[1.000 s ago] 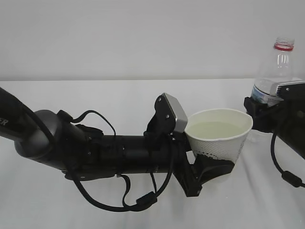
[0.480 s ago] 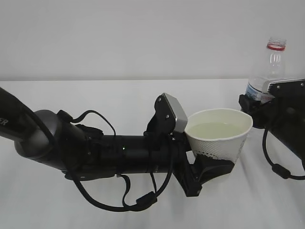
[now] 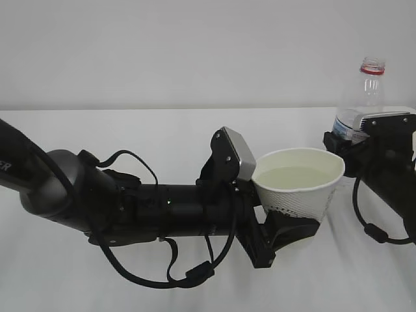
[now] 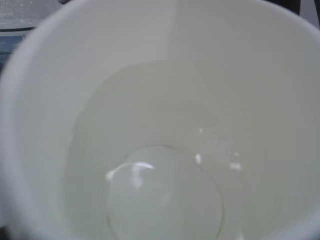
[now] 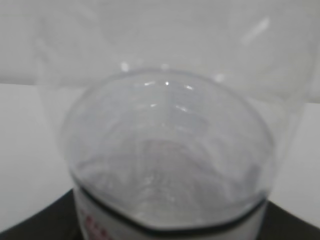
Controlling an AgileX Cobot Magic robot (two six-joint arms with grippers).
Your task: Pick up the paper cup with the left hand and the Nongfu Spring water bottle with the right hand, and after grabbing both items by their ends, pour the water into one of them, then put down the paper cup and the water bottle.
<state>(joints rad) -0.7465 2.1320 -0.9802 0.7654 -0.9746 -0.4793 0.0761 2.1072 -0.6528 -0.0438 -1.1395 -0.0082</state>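
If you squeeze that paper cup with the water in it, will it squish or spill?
Probably both. The paper cup looks thin-walled, so a hard squeeze would likely dent it. The water inside makes it heavier and sloshy; tipping could spill it. The left hand grips it low down, so its top may wobble.

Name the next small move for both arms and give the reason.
Probably open the right gripper to release the bottle and hold the left arm still. The paper cup, held by the left gripper, already holds water, and the Nongfu Spring water bottle stands upright in the right gripper, so the pouring looks done; only letting go of the bottle and setting down the cup remain.
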